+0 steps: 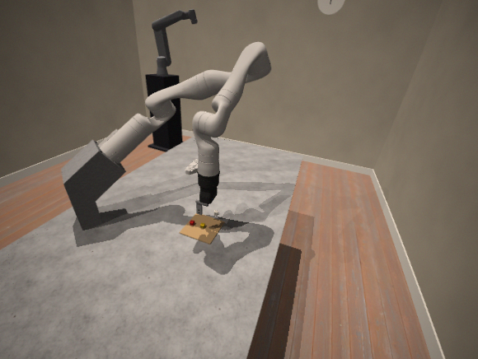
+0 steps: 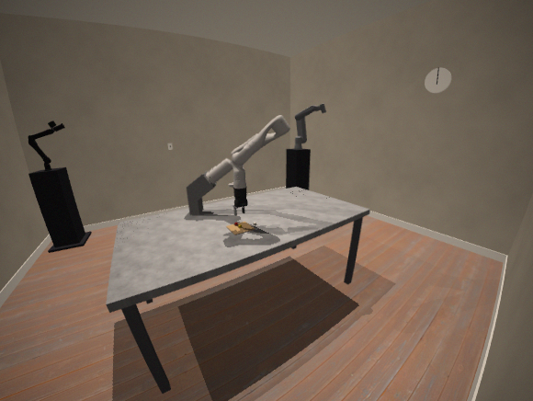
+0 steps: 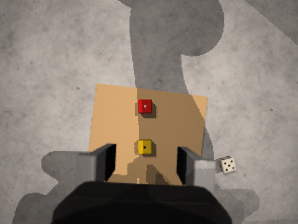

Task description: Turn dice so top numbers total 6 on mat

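A tan mat lies flat on the grey table. A red die sits on the mat with one pip up. A yellow die sits on the mat nearer my fingers, one pip up. A white die lies on the bare table just off the mat's right edge, five pips up. My gripper is open and empty, raised above the mat, its fingers either side of the yellow die without touching it. In the top view the gripper hangs above the mat, with the red die, yellow die and white die below.
The arm's grey base block stands on the table to the left of the mat. The table's right edge lies beyond the mat. Two black pedestals with camera arms stand on the floor.
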Controlling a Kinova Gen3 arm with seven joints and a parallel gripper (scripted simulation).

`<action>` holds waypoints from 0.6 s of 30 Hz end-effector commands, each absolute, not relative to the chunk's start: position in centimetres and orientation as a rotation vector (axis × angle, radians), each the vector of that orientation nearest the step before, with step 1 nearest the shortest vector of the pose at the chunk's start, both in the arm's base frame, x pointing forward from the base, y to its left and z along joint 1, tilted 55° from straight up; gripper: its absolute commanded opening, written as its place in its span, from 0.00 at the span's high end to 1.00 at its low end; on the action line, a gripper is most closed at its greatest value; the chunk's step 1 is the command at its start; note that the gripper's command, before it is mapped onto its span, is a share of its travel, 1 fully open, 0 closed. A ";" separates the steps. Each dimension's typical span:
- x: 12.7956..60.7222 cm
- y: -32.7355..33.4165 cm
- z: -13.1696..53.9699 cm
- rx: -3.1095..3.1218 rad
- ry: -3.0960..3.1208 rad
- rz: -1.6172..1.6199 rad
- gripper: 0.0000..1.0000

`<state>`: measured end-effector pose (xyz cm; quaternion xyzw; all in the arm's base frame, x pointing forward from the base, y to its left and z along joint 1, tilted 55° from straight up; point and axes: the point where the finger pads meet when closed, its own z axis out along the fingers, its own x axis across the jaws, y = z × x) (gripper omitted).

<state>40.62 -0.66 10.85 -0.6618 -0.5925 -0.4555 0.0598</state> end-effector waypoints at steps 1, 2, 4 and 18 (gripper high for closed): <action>40.6 -0.6 10.9 -2.014 -1.776 -1.375 0.00; 40.6 -0.6 11.0 -2.019 -1.764 -1.373 0.00; 40.6 -0.5 11.0 -2.031 -1.739 -1.367 0.00; 40.5 0.5 11.6 -2.130 -1.504 -1.310 0.00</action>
